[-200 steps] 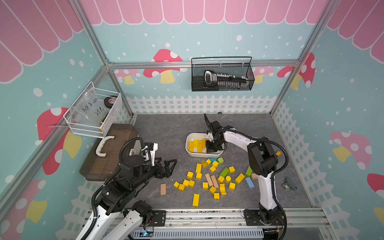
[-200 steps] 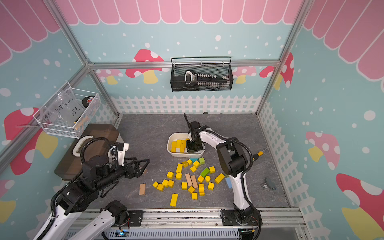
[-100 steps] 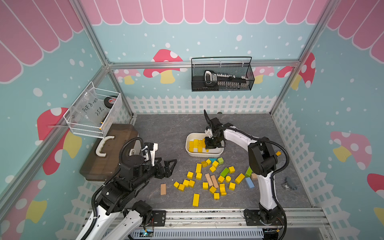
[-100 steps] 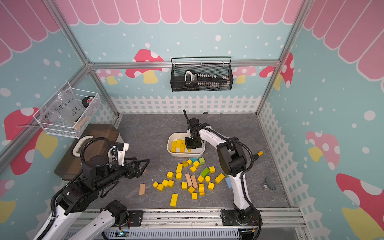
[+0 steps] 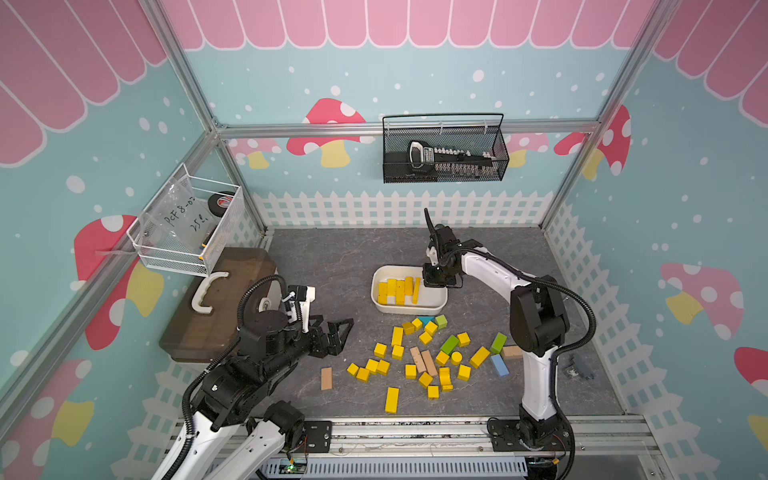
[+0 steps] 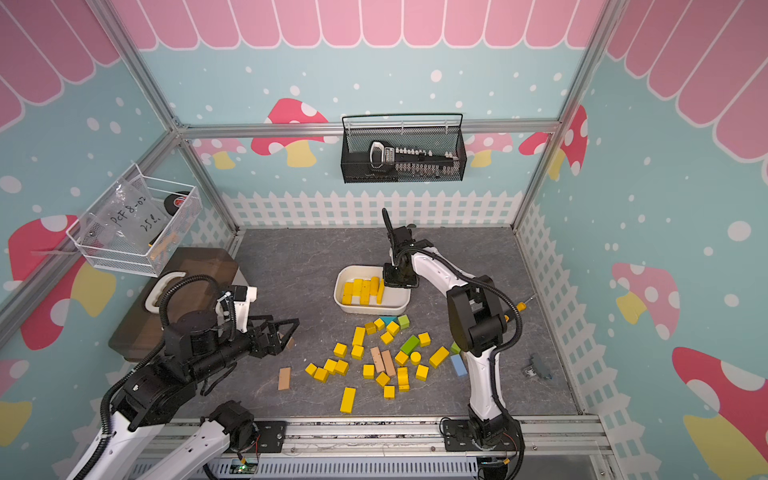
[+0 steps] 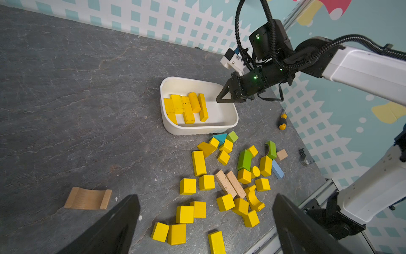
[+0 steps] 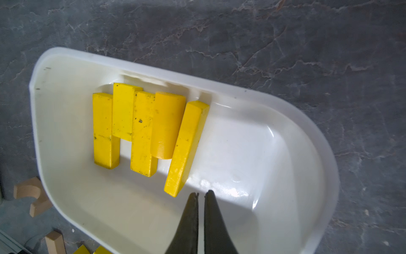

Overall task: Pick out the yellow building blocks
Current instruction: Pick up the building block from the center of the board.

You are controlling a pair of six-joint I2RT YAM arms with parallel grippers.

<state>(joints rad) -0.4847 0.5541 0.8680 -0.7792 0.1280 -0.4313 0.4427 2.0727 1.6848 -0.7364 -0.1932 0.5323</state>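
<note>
Yellow building blocks [image 8: 142, 132] are lying in the white tray [image 8: 153, 68]; right gripper [image 8: 201, 193], fingers clenched empty, is easing up off them, left gripper [image 7: 205, 198] staying released.

A tan arch block [image 7: 87, 198] lies alone on the grey table [image 7: 66, 88]; two tan bars [image 7: 230, 183] (touching, side by side) lie near a green block [image 7: 244, 159].
</note>
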